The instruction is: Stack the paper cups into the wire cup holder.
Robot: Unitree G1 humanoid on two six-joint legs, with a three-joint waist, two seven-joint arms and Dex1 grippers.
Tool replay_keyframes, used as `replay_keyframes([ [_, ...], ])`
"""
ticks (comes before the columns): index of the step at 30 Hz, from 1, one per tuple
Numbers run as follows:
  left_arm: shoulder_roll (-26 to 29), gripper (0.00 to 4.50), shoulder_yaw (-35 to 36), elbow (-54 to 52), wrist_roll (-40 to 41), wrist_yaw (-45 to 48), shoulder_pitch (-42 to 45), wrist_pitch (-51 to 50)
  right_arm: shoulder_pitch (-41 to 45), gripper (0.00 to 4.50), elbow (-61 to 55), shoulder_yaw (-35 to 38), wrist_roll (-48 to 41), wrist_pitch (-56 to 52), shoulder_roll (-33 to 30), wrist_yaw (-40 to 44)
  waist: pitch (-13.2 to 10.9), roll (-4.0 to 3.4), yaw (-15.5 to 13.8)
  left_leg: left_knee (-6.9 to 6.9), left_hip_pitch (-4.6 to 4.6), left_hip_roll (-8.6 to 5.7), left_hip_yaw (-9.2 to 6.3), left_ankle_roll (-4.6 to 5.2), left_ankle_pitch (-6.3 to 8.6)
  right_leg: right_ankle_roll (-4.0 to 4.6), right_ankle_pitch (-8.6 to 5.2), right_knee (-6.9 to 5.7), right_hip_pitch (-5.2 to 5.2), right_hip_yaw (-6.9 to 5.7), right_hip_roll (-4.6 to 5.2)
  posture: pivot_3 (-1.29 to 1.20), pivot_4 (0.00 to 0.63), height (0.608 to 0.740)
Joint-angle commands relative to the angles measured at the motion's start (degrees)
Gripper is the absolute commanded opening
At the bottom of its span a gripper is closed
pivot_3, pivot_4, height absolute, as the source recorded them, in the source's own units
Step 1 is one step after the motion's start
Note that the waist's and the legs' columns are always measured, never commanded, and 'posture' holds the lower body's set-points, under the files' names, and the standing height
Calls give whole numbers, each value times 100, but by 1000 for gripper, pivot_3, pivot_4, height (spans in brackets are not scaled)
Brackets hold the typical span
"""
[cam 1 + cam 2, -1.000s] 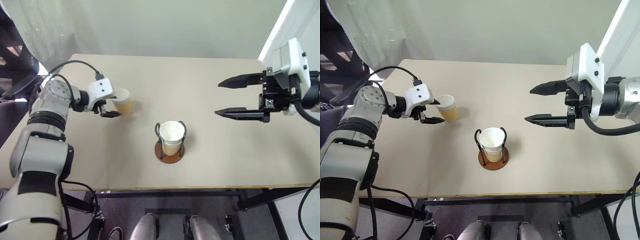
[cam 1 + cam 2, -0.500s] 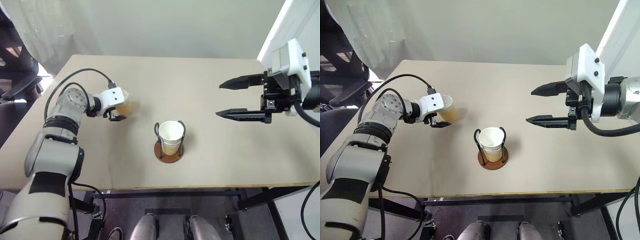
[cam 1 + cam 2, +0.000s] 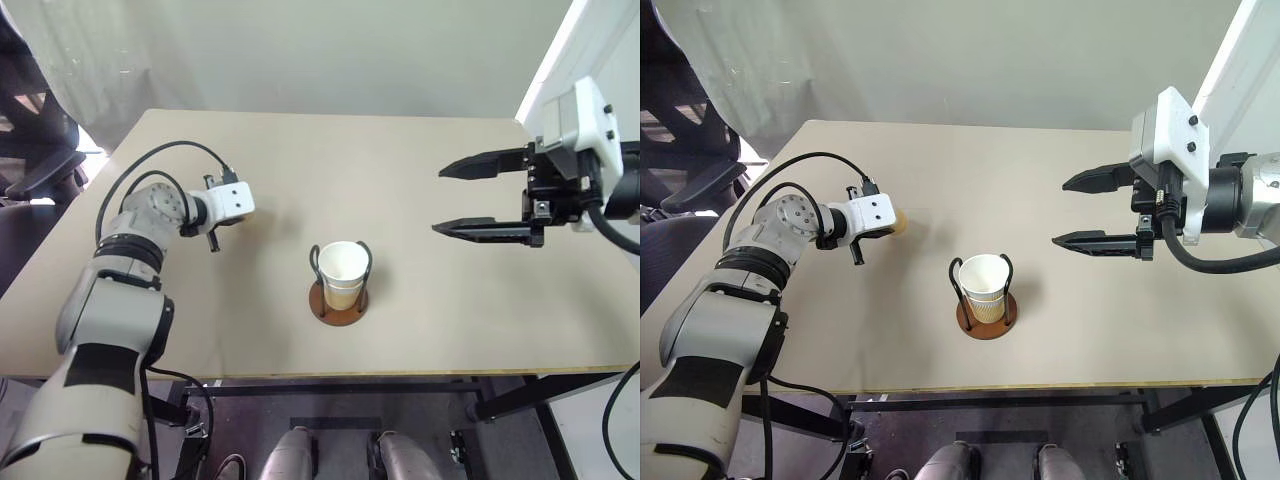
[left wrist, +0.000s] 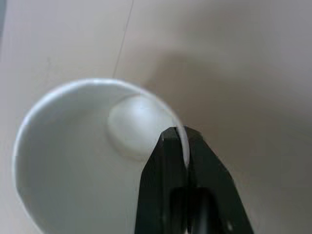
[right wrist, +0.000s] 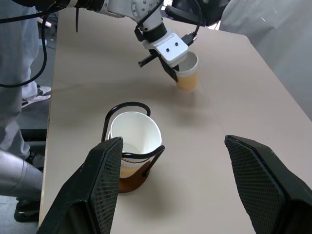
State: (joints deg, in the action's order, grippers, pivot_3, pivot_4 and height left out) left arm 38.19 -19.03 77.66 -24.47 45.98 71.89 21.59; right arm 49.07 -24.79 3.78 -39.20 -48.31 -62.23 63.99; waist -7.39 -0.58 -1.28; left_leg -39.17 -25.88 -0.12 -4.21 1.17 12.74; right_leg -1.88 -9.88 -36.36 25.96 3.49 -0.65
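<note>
While a paper cup (image 3: 342, 272) already sits in the wire cup holder (image 3: 340, 296) at frame centre, the left gripper (image 4: 179, 146) pinches a loose cup's (image 5: 187, 71) rim at mid-left; the right gripper (image 3: 487, 195) hangs wide, empty.

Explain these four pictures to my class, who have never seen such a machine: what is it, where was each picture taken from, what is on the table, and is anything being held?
This is a humanoid robot with two arms, each ending in a gripper of two black fingers. Two pictures come from cameras in its head, looking down over a beige table. The other two come from cameras on its wrists, looking along the fingers.

On the table stands a wire holder on a round brown base, with cups already stacked in it. Apart from it stands one loose cup.

The left gripper has shut on that cup's rim, one finger inside and one outside; the left wrist picture looks straight into the cup. The right gripper hangs open above the table's right side, holding nothing.
</note>
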Motion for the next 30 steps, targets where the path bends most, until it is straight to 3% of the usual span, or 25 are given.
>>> replay_keyframes([
  [1, 127, 39, 358, -66, 308, 699, 412, 15, 133, 3424, -26, 167, -49, -1, -174, 46, 2, 3, -7, 2, 1, -3, 8, 0, 0, 1, 0, 1, 1, -7, -6, 0, 150, 740],
  [6, 163, 39, 927, -273, 1124, 3351, 1035, -197, -285, 3424, -150, 467, -273, -4, -535, 394, 6, 13, -50, 6, -15, -6, -11, 1, -2, 25, -16, 10, 3, -4, -7, 0, 150, 740],
  [9, 77, 39, 1085, -481, 1809, 4469, 1628, -708, -481, 3424, -194, 757, -445, 39, -617, 486, 5, 12, -52, 10, -18, -9, -3, 4, 6, 33, -25, 13, 6, -5, -6, 0, 150, 740],
  [11, 70, 39, 566, -1182, 3103, 4640, 1936, -1621, -598, 3424, -238, 995, -566, 111, -610, 519, 0, 10, -55, 2, -31, -2, -11, 7, 10, 23, -22, 15, 7, 0, 4, 0, 150, 740],
  [14, 579, 39, -694, -3032, 5443, 4652, 1763, -2895, -629, 3424, -320, 1338, -915, 131, -486, 445, 1, 8, -31, 4, -46, 4, -3, 15, 14, 1, -3, 25, 19, -5, 12, 0, 150, 740],
  [19, 1125, 39, -1938, -4650, 7573, 4652, 1808, -3605, -752, 3424, -492, 1469, -1006, 131, -521, 184, 6, -19, 24, 0, -5, 13, 22, 26, 42, -23, -10, 28, -10, 11, 17, 0, 150, 740],
  [25, 1480, 39, -3457, -5662, 8400, 4652, 2002, -3279, -977, 3424, -801, 1662, -1146, 12, -595, -156, 0, -34, 15, -6, 1, 26, 15, 18, 39, -21, -10, 25, -15, 14, 15, 0, 150, 740],
  [30, 1413, 39, -4496, -5426, 8206, 4652, 2337, -2541, -1216, 3424, -1013, 2054, -1353, -113, -720, -381, -2, -35, -6, -12, 1, 21, 12, 19, 28, -20, -6, 27, -22, 7, 11, 0, 150, 740],
])
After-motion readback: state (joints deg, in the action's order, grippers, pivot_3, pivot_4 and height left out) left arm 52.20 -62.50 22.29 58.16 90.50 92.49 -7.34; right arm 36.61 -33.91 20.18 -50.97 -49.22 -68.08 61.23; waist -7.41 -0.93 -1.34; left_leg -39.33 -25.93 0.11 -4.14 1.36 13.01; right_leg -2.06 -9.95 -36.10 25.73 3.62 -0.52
